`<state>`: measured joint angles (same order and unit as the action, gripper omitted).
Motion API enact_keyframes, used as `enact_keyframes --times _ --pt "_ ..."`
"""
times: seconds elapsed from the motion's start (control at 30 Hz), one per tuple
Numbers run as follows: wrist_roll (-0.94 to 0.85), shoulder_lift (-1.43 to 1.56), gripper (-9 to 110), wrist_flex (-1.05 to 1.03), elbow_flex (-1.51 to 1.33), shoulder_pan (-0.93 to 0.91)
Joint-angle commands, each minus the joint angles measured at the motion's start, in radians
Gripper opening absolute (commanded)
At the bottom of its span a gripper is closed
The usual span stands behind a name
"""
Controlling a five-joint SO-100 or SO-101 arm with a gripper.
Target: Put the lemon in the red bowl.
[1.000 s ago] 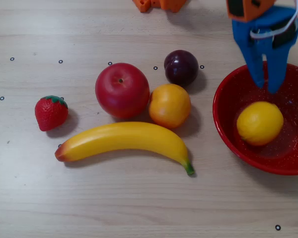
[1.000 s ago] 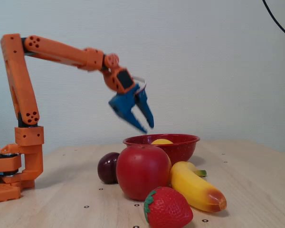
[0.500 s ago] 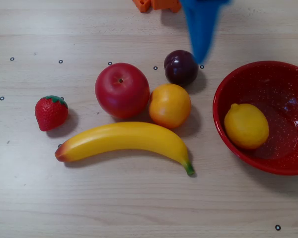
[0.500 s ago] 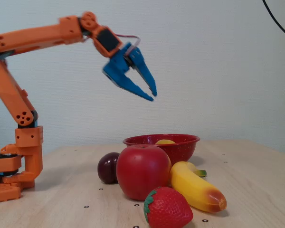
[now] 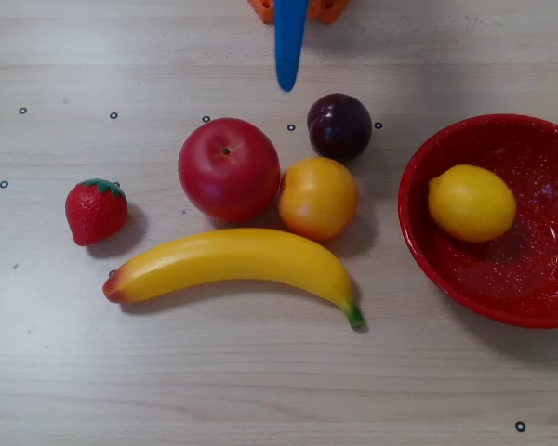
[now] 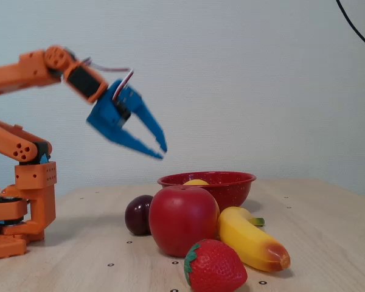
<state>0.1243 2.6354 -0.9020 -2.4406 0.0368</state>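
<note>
— Yellow plastic, the lemon [image 5: 471, 203]; lying inside the red bowl [image 5: 530, 307], toward its ten o'clock in the overhead view; only a sliver seen over the rim in the fixed view.

— And the gripper [image 6: 160, 152]?

— Blue jaws apart, empty, raised at about eleven o'clock from the bowl in the fixed view.

— Handling?

— Probably light, stiff, slick; likely to roll; best pinched across the short middle, clear of the nub.

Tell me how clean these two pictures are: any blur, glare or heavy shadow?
Overhead view: sharp, soft shadows under the fruit, glossy highlights on the red bowl. Fixed view: even light, the gripper slightly smeared, the strawberry nearest the lens a little soft.
</note>
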Motion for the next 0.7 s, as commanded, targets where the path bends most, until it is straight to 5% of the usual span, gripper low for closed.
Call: enact_keyframes --times 0.0,0.37,0.67 --pt "-0.005 0.135 0 0.072 -0.075 0.034" --pt "-0.026 0.454 0 0.394 -0.609 0.026" --pt "-0.048 0.595 0 0.192 -0.678 -0.003"
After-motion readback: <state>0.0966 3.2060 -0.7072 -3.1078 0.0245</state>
